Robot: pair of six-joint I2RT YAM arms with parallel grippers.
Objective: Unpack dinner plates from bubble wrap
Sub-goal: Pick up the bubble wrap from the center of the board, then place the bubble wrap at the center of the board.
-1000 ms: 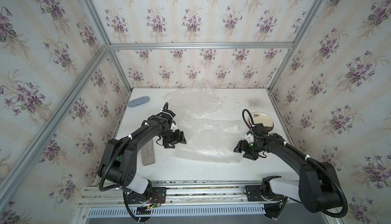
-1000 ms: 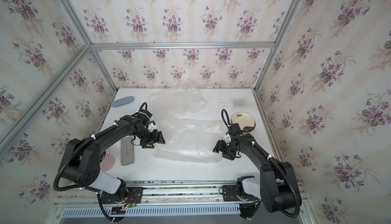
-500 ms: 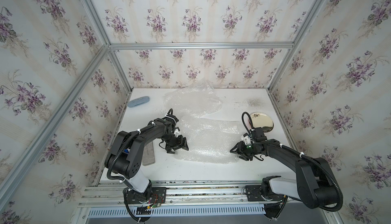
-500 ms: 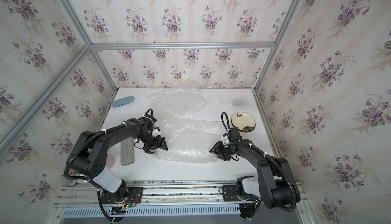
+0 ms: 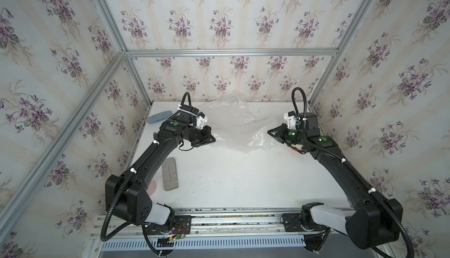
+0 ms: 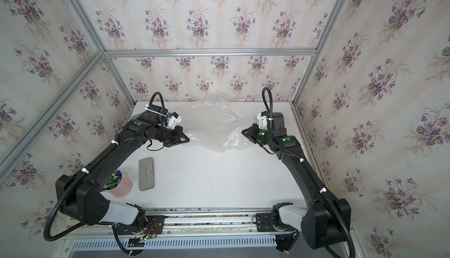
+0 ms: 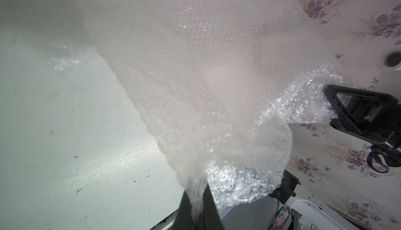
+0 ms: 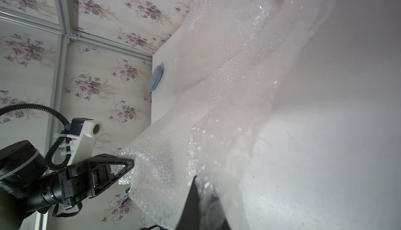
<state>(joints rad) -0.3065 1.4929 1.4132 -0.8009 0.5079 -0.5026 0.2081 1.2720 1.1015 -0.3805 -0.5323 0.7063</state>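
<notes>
A sheet of bubble wrap [image 5: 239,129] [image 6: 214,129] hangs stretched above the white table between my two grippers. My left gripper [image 5: 211,139] [image 6: 185,139] is shut on its left corner, and the film runs pinched between the jaws in the left wrist view [image 7: 196,196]. My right gripper [image 5: 270,131] [image 6: 244,132] is shut on the right corner [image 8: 204,187]. Each wrist view shows the other gripper at the sheet's far corner. No dinner plates show clearly. Only an orange sliver [image 5: 295,150] peeks out under my right wrist.
More crumpled bubble wrap [image 5: 226,109] lies against the back wall. A pale blue oval object [image 5: 158,117] sits at the back left. A grey flat block [image 6: 146,174] and a pink cup [image 6: 120,186] stand near the left arm's base. Papered walls enclose three sides.
Both grippers closed on the corners of the bubble wrap and rose toward the back, lifting the sheet off the table. The right arm now covers the plate at the back right.
</notes>
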